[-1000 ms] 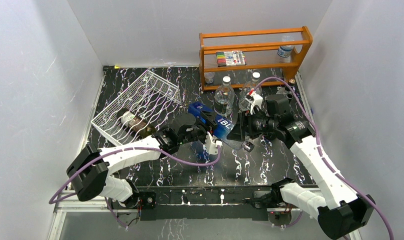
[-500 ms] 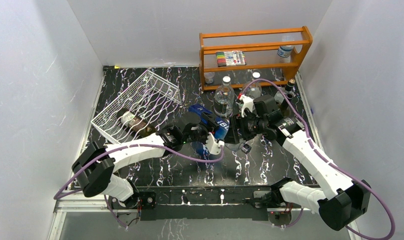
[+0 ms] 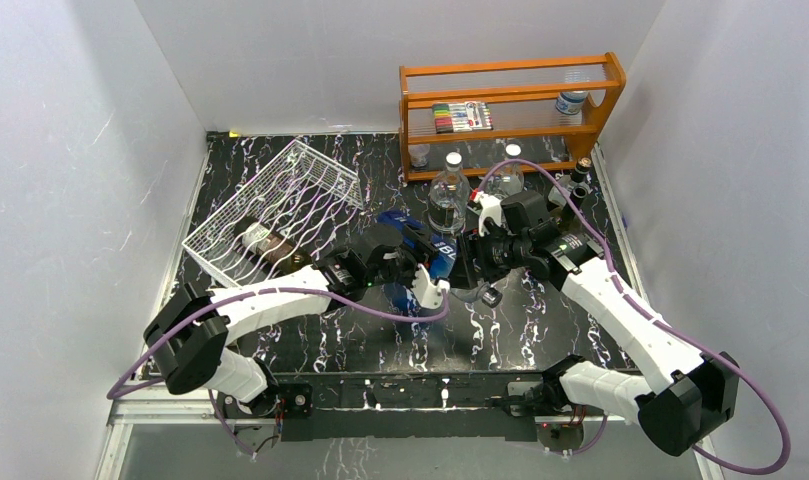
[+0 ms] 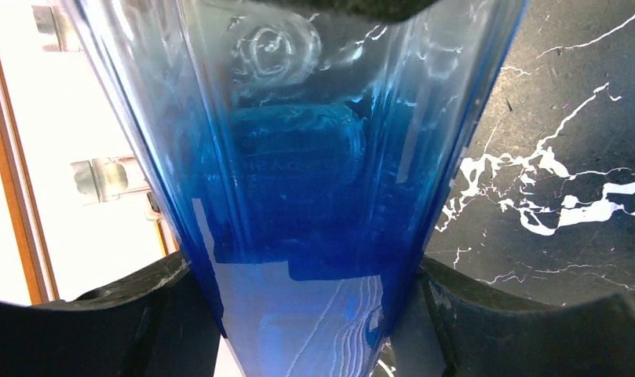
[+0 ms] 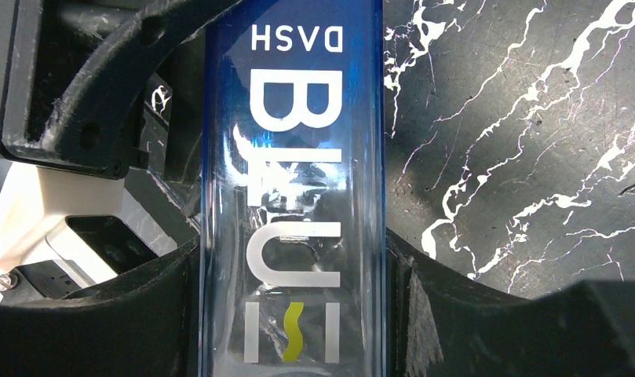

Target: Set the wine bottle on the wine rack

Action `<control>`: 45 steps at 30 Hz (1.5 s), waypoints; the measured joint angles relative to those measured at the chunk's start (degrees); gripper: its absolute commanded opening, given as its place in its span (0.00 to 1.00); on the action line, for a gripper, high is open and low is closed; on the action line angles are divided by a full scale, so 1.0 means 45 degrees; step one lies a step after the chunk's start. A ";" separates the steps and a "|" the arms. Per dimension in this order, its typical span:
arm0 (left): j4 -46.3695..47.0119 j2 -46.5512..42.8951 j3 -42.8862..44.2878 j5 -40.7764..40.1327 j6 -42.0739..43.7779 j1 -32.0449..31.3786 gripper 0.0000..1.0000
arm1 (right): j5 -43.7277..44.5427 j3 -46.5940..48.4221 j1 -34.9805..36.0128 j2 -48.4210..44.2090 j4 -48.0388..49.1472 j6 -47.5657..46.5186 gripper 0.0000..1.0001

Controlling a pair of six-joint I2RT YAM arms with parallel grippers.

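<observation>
The blue glass wine bottle [image 3: 422,244] hangs over the middle of the table, held at both ends. My left gripper [image 3: 404,262] is shut on it; in the left wrist view the bottle [image 4: 298,157] fills the gap between the fingers of that gripper [image 4: 306,314]. My right gripper [image 3: 467,258] is shut on its other end; in the right wrist view the lettered bottle [image 5: 294,157] sits tight between the pads of that gripper [image 5: 294,306]. The white wire wine rack [image 3: 310,180] stands tilted at the left, about a bottle's length away.
A dark bottle [image 3: 268,246] lies on the rack's lower tier. Two clear plastic bottles [image 3: 448,195] [image 3: 507,172] stand just behind the grippers. The orange wooden shelf [image 3: 510,100] with markers and a jar is at the back right. Grey walls close in both sides.
My right arm has moved left and its gripper has come onto the blue bottle. My left arm has shifted slightly with the bottle.
</observation>
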 measured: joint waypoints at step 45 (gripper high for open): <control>-0.4172 -0.4784 0.2880 -0.5955 -1.6908 0.0097 0.98 | 0.1991 -0.2516 0.1156 -0.1277 0.3390 0.1049 0.00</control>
